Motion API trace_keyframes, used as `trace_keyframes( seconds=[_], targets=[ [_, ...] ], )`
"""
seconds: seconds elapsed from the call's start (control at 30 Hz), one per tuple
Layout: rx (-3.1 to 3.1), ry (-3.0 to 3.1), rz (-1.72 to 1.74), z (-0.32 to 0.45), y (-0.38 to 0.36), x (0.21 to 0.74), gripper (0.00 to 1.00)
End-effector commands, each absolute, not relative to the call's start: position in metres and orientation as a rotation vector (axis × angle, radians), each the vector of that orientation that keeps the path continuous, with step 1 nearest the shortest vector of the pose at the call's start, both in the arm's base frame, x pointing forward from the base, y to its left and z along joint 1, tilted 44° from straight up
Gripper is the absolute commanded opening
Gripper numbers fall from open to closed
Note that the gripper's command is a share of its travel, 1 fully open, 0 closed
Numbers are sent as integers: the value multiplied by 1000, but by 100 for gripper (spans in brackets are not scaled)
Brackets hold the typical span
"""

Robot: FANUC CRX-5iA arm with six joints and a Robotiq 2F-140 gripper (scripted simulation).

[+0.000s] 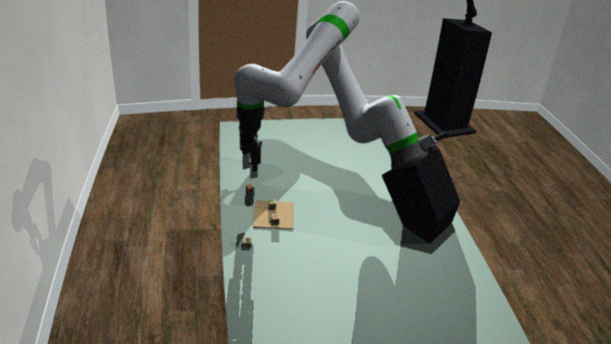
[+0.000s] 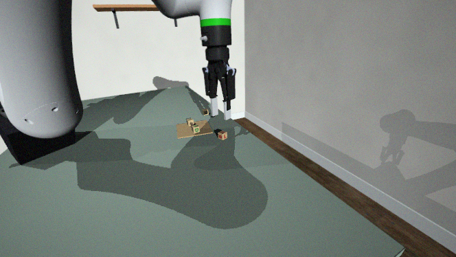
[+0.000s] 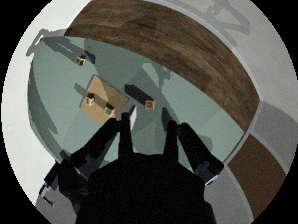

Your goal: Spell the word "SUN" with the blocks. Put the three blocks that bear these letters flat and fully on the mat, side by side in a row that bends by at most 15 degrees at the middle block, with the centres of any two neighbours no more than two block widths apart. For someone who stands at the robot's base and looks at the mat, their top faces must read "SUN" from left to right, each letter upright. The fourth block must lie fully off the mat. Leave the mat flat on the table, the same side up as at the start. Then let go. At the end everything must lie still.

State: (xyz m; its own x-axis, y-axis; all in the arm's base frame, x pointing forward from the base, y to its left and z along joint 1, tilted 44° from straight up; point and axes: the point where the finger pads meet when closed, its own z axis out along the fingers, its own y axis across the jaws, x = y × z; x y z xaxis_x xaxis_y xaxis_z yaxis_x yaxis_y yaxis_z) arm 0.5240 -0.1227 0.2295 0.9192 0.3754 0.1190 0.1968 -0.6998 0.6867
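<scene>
A tan mat (image 1: pixel 285 213) (image 2: pixel 183 133) (image 3: pixel 99 91) lies on the green table top. Two letter blocks (image 1: pixel 272 203) (image 1: pixel 274 219) sit on it; in the exterior view they are one block (image 2: pixel 190 121) and one with a green mark (image 2: pixel 196 128). A block with a red letter (image 1: pixel 249 189) (image 2: pixel 222 135) (image 3: pixel 150 104) lies off the mat, next to its edge. A fourth block (image 1: pixel 247 242) (image 2: pixel 205 111) (image 3: pixel 80 63) lies off the mat on the other side. My gripper (image 1: pixel 253 171) (image 2: pixel 220 115) (image 3: pixel 149 112) hangs well above the table near the red-letter block, its fingers partly apart and empty.
The robot base (image 1: pixel 420 202) stands on the table beside the mat. The table's long edge (image 2: pixel 275 151) runs close to the red-letter block, with wooden floor (image 1: pixel 152 193) and a wall beyond it. A black cabinet (image 1: pixel 455 74) stands at the back.
</scene>
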Motion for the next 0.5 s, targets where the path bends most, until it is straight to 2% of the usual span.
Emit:
trace_keyframes(
  seconds=[0.0, 0.47],
  targets=[
    [2361, 405, 326, 230, -123, 524, 37],
    [2361, 405, 325, 225, -127, 527, 37]
  ],
)
